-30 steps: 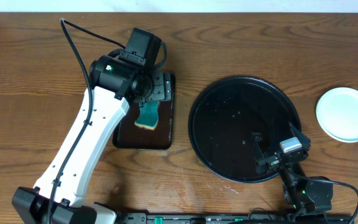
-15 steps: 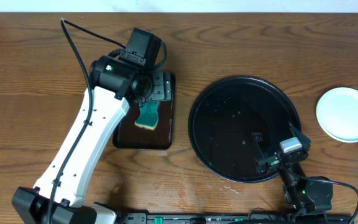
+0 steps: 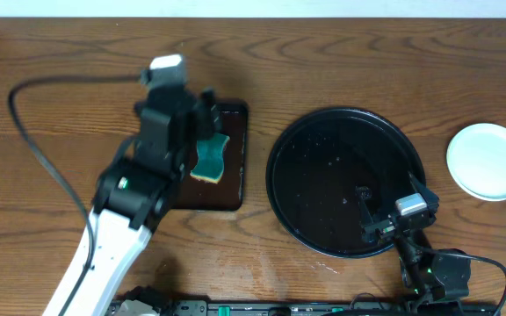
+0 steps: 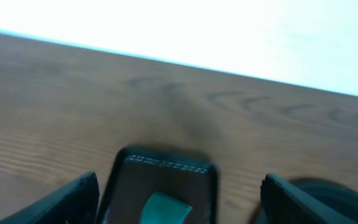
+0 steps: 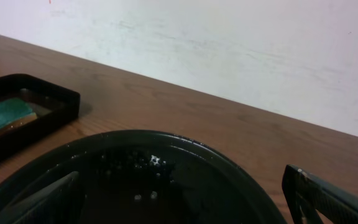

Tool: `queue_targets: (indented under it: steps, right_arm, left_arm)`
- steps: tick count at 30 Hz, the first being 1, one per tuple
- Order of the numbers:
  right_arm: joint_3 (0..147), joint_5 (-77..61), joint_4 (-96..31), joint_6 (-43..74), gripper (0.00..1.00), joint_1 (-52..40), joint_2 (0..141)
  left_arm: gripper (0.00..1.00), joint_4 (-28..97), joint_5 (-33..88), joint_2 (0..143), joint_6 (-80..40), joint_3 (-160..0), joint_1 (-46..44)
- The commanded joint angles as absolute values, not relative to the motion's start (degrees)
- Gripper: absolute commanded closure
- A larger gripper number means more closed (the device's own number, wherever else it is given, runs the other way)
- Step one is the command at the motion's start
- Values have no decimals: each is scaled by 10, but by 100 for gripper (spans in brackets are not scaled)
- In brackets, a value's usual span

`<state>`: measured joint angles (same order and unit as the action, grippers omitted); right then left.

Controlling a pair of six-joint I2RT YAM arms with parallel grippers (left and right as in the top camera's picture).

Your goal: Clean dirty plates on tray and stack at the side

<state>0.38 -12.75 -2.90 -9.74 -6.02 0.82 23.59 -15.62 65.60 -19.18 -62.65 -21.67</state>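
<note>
Glossy black tray [image 3: 319, 180] on grained wooden table [image 3: 367, 61]

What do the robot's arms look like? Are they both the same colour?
Not quite. The left arm has a long white shell with black joints, a small green light and a black cable looping off it. The right arm is mostly black, with a silvery block near its tip and a green light too. Both have black fingers.

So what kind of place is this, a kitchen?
Probably a robot test bench rather than a kitchen: a wooden table against a plain white wall, a sponge in a small tray, one plate set aside.
</note>
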Motion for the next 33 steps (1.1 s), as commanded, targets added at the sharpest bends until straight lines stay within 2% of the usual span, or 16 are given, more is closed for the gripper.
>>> queue_targets:
  steps: [1, 8, 21, 33]
  right_arm:
    - [3, -123, -32, -104, 1, -57, 4]
    - [3, -123, -32, -104, 1, -57, 4]
    - [3, -123, -32, -104, 1, -57, 4]
    - [3, -123, -32, -104, 1, -57, 4]
  left_arm:
    - [16, 208, -172, 573, -257, -529, -178]
    - [16, 149, -139, 376, -280, -348, -87]
    - [16, 107, -137, 21, -280, -91, -13]
    - [16, 29, -123, 1, -256, -2, -7]
